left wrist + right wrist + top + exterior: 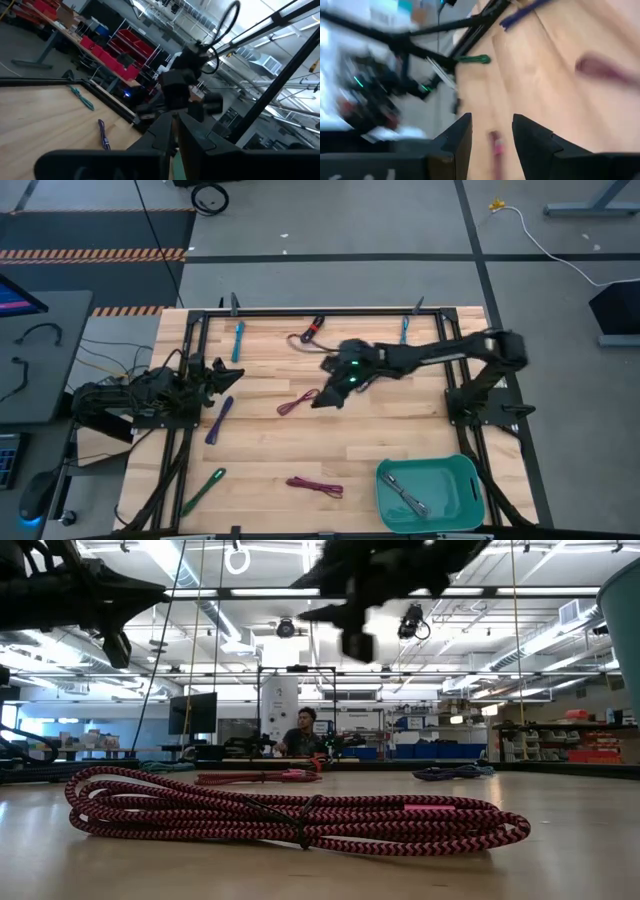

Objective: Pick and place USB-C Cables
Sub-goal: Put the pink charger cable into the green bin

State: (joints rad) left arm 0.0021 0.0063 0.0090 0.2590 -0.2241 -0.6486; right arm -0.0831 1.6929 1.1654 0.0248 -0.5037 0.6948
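the left claw (222,373) rests at the left edge of the wooden desk (330,445), its arm folded low beside the frame; its fingers are together. just in front of it a purple cable (219,420) lies slantwise on the boards, and a teal cable (238,340) lies at the far left edge of the desk. a green cable (204,489) sits by the near left corner. toward the middle, a magenta cable (297,402) lies just left of the right claw (322,396), which reaches in from the right side and hangs above the centre of the desk; the right wrist view shows its two dark fingers (461,140) narrowly apart with bare wood between them, holding nothing. behind it, near the far rail, a red-black cable (309,332) lies loose. a braided red-and-black cable (315,487) rests near the front edge, filling the low view as a tied bundle (290,815). farther right, a second teal cable (404,330) lies against the far rail, and a teal bin (430,495) stands at the near right corner with a grey cable (403,493) inside.
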